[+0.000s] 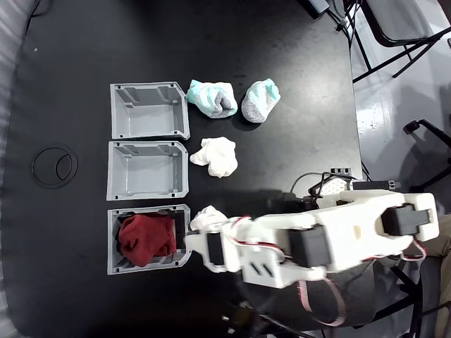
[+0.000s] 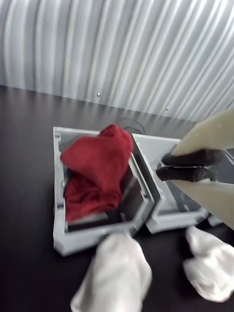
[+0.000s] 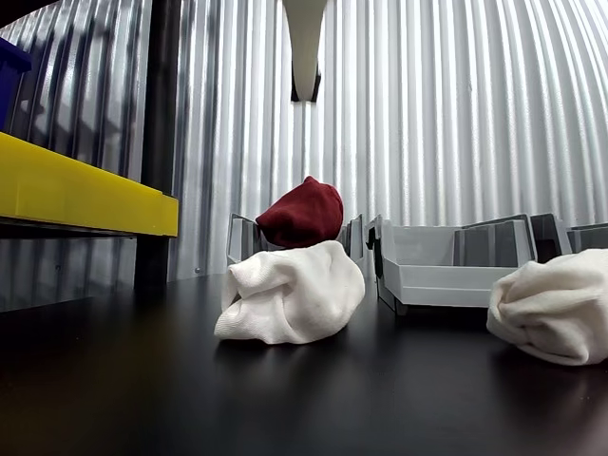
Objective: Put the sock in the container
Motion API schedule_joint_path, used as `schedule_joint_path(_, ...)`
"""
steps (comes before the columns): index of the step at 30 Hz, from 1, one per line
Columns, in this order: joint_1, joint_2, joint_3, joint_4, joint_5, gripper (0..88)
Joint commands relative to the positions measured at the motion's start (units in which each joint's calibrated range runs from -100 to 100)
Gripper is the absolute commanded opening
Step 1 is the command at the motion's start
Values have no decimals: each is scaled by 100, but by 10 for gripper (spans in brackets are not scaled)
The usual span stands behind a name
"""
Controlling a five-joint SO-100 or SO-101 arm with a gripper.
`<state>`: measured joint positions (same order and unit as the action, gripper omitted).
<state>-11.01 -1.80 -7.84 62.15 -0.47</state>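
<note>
Maroon sock (image 2: 97, 168) heaped inside the grey bin (image 2: 58, 234), spilling above its rim, so drop looks done; my end effector (image 2: 187, 165) hangs beside it, pads nearly together, holding nothing, white sock (image 2: 114, 275) nearby.

Sock (image 1: 146, 239): maroon, crumpled fabric, lay inside container (image 1: 113, 239), piled above rim in wrist view (image 2: 97, 168) and other view (image 3: 301, 213). Container: grey open-top ribbed bin, chamfered corner, nearest of three in row in fixed view, on black table, touching middle bin in wrist view (image 2: 58, 229).
</note>
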Motion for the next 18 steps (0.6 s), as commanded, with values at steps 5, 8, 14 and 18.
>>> schedule_joint_path(5, 50, -1363, -244, 1983, -42, 13)
schedule_joint_path(8, 50, -1790, -244, 2897, -36, 13)
schedule_joint_path(14, 821, -2442, -208, 3751, 21, 13)
schedule_joint_path(18, 1655, -2835, 225, 3751, 90, 14)
